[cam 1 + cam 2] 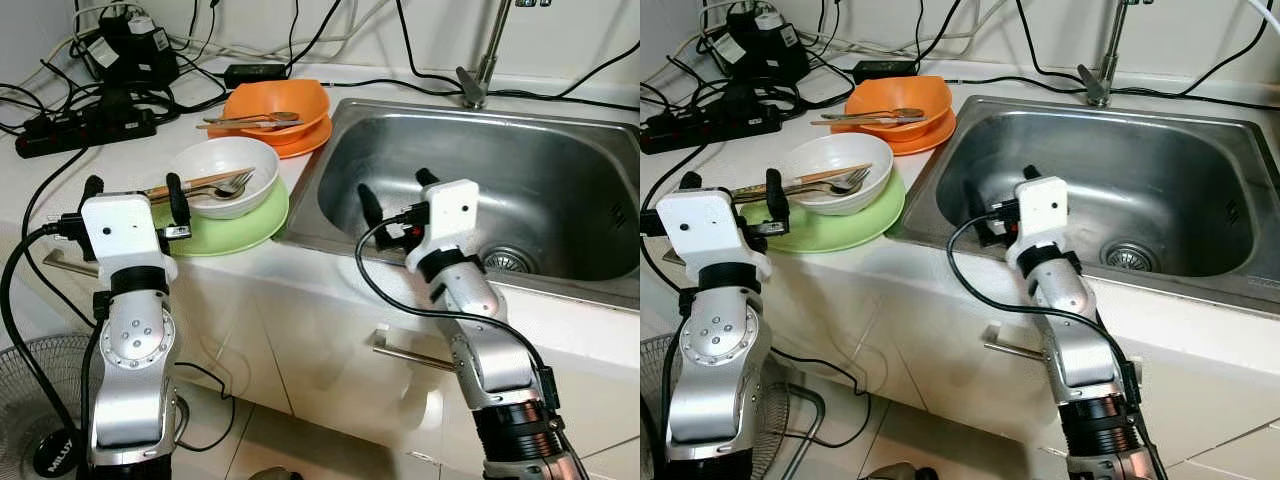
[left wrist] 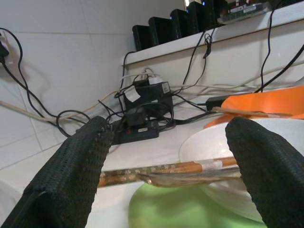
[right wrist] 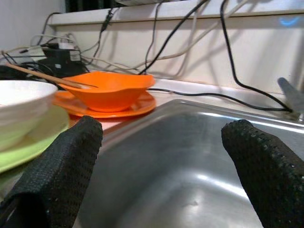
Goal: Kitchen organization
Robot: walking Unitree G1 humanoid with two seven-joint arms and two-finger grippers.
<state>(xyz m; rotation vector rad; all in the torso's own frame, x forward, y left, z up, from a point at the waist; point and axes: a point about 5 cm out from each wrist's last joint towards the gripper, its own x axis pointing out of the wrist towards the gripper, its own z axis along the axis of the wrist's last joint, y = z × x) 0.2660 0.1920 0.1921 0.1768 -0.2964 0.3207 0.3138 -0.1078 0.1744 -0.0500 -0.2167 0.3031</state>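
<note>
Left gripper gapes wide, empty, at your chopsticks.
Their length runs crosswise between its fingers; right gripper hangs open over the sink.

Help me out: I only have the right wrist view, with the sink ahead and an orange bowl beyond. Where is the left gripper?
Observer: The left gripper is open at the counter edge, facing the white bowl on the green plate.
Operator: Is anything in that bowl?
Observer: Chopsticks and a fork lie across it.
Operator: And in the orange bowl?
Observer: A spoon lies in the orange bowl.
</note>
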